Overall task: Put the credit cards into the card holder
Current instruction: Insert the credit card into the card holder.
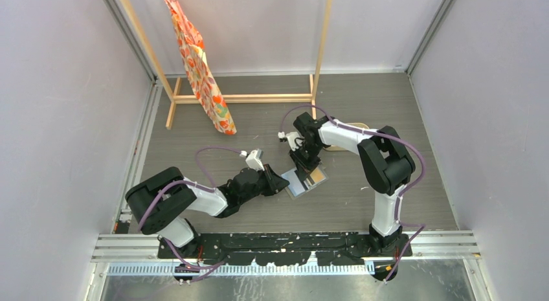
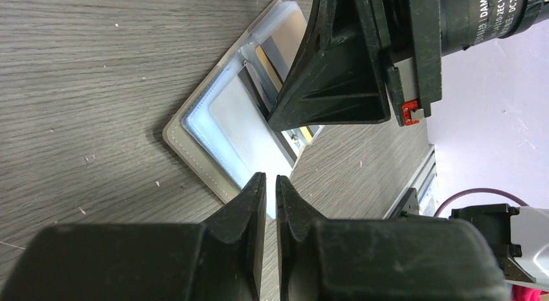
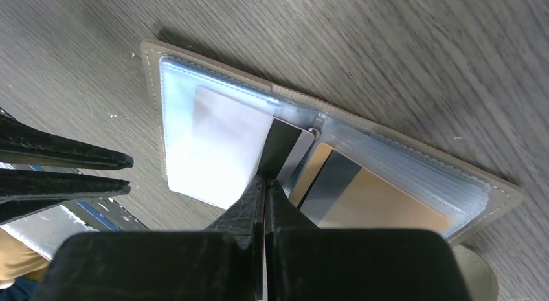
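A dark wood-grain table (image 1: 388,120) carries a wooden rack (image 1: 239,98) at the back, with an orange patterned cloth (image 1: 197,68) hanging from it. The card holder (image 3: 213,129) lies open and flat in the middle of the table, between the two arms, pale sleeves facing up. A gold card (image 3: 388,207) with a dark stripe sits in its right-hand pocket. The right gripper (image 3: 264,184) has its fingers pressed together on the edge of a dark-striped card (image 3: 285,145), which lies flat in the holder's left-hand pocket. The left gripper (image 2: 271,184) hangs at the holder's edge, its fingers a narrow slit apart with nothing between them
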